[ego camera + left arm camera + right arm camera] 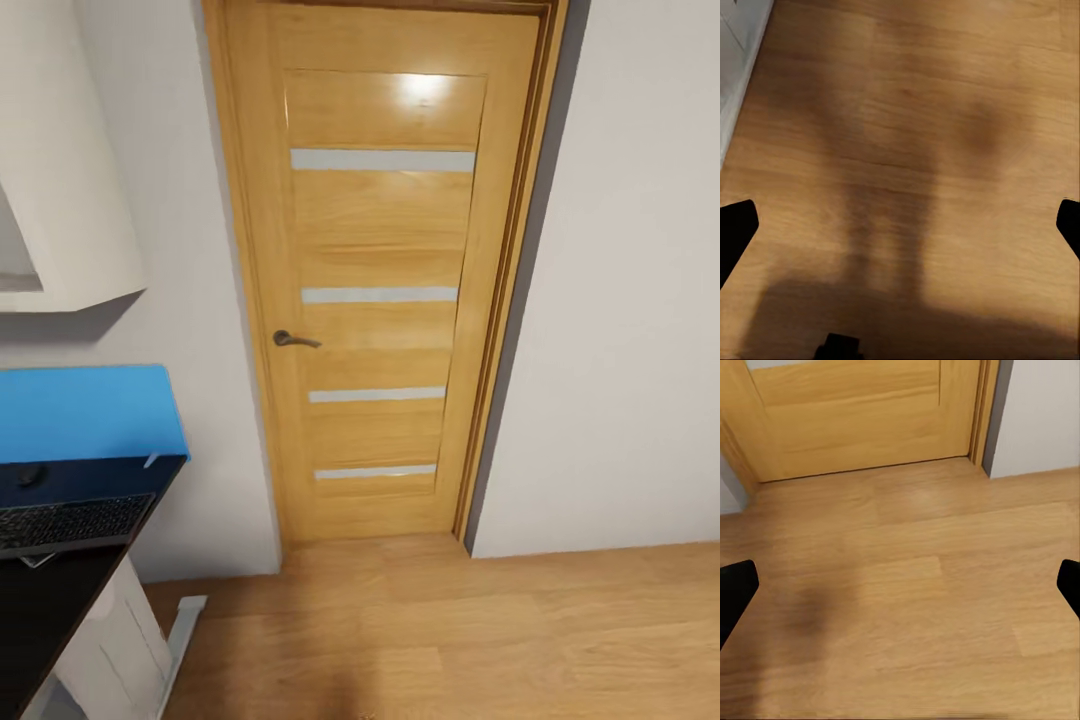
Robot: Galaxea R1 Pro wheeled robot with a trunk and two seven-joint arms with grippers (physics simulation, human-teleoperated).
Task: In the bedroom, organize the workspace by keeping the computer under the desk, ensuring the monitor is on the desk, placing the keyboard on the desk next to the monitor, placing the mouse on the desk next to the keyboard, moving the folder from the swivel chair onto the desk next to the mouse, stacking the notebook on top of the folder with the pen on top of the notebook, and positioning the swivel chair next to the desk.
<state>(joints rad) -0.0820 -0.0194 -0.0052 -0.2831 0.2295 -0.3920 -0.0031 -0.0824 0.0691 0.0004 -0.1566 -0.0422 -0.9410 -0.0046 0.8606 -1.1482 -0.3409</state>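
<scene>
I faced the wooden door (pixel 385 290) with the counter (pixel 45 590) at my far left edge. On it lay the keyboard (pixel 70 522), the mouse (pixel 30 474) just behind it, with the blue panel upright beyond, flush with the counter's end. My left tool (pixel 900 225) and right tool (pixel 900 585) both hung spread wide and empty over the wooden floor (pixel 915 600). Judging from this, the risk was in turning: with the counter barely in sight, my left arm or base could clip its end, bump the blue panel, or shove the keyboard askew. The white leg (pixel 180 630) beneath could also catch my wheels.
</scene>
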